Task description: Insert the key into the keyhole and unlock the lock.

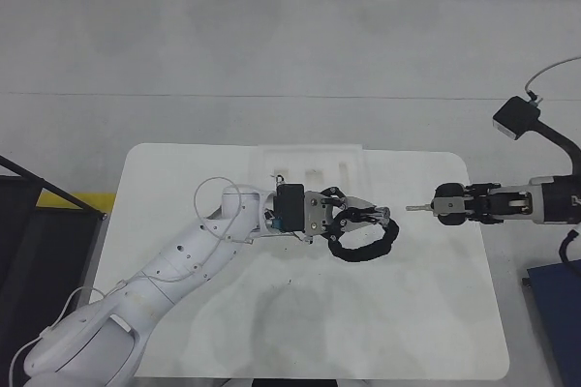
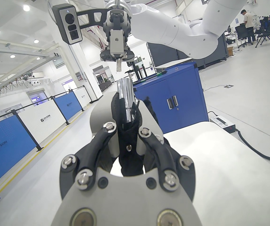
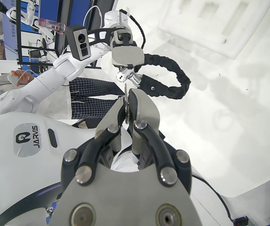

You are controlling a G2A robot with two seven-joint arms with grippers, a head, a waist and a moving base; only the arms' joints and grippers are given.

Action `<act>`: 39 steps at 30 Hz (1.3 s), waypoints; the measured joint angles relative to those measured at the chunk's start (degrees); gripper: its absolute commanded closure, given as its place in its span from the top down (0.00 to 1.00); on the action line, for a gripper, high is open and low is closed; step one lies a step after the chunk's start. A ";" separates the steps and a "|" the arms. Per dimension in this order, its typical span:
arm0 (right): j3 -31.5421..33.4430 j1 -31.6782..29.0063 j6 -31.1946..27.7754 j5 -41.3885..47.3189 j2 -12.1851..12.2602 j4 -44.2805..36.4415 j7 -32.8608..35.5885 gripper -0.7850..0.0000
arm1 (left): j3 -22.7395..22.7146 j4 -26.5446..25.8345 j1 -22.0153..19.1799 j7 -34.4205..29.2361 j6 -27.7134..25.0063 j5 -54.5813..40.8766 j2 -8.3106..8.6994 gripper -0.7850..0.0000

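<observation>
The lock is a black sleeved cable loop (image 1: 363,247) with a chrome cylinder (image 2: 125,99). My left gripper (image 1: 360,214) is shut on it near the table's middle, holding it above the surface. In the left wrist view the cylinder sticks out past that gripper (image 2: 127,105). The keyhole end (image 3: 120,77) faces my right gripper (image 3: 127,96), which is shut on the key (image 3: 126,90). In the top view the right gripper (image 1: 438,207) is to the right of the lock. The key blade (image 1: 414,208) points at the cylinder across a small gap.
A white foam tray (image 1: 310,160) with rectangular recesses lies at the table's far edge, behind the lock; it also shows in the right wrist view (image 3: 219,17). Bare white table (image 1: 407,319) spreads in front of both grippers.
</observation>
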 measured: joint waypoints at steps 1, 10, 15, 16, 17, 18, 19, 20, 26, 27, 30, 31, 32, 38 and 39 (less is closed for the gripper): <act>-0.02 -0.31 0.05 -0.31 0.32 0.00 0.07 0.00 | -0.54 -0.69 0.69 -1.21 1.35 -0.05 0.08 0.00; -2.34 0.52 2.16 0.82 4.70 -1.89 -2.03 0.00 | -1.37 -3.52 3.00 -2.14 11.57 4.84 -0.49 0.00; -4.81 2.30 3.47 1.43 7.48 -3.55 -3.35 0.00 | -0.93 -2.16 3.48 -1.94 15.79 5.45 -1.53 0.00; -5.35 2.81 3.76 1.58 8.14 -3.97 -3.63 0.00 | -0.89 -1.84 3.53 -1.96 16.38 5.39 -1.77 0.00; -5.76 3.18 3.89 1.60 8.62 -4.27 -3.76 0.00 | -0.87 -1.63 3.55 -1.99 16.71 5.39 -1.92 0.00; -6.18 3.52 3.98 1.69 9.09 -4.53 -3.85 0.00 | -0.85 -1.43 3.58 -2.00 16.88 5.40 -2.07 0.00; -6.73 3.95 4.11 1.91 9.69 -4.88 -3.98 0.00 | -0.80 -1.18 3.63 -2.07 16.85 5.38 -2.25 0.00; -7.13 4.27 4.23 2.10 10.12 -5.16 -4.10 0.00 | -0.76 -1.00 3.64 -2.24 16.72 5.41 -2.37 0.00; -9.81 6.22 5.53 3.01 12.36 -7.15 -5.41 0.00 | -0.61 -0.86 3.87 -4.87 16.39 7.05 -2.93 0.00; -10.22 6.50 5.76 3.16 12.62 -7.30 -5.64 0.00 | -0.67 -0.90 3.91 -5.27 16.49 7.24 -2.99 0.00; -11.62 7.28 6.69 3.47 13.40 -7.43 -6.58 0.00 | -0.91 -1.20 4.02 -5.92 16.72 7.88 -3.20 0.00; -12.17 7.56 7.11 3.37 13.69 -7.43 -7.00 0.00 | -1.02 -1.27 4.07 -5.99 16.83 8.09 -3.28 0.00; -12.55 7.77 7.42 3.31 13.89 -7.39 -7.31 0.00 | -1.08 -1.29 4.10 -6.05 16.86 8.29 -3.34 0.00; -14.82 8.99 9.21 3.22 14.95 -7.13 -9.09 0.00 | -1.32 -0.96 4.33 -5.75 16.67 9.48 -3.70 0.00; -15.15 9.14 9.32 3.19 15.08 -7.11 -9.21 0.00 | -1.37 -0.89 4.40 -5.61 16.68 9.59 -3.75 0.00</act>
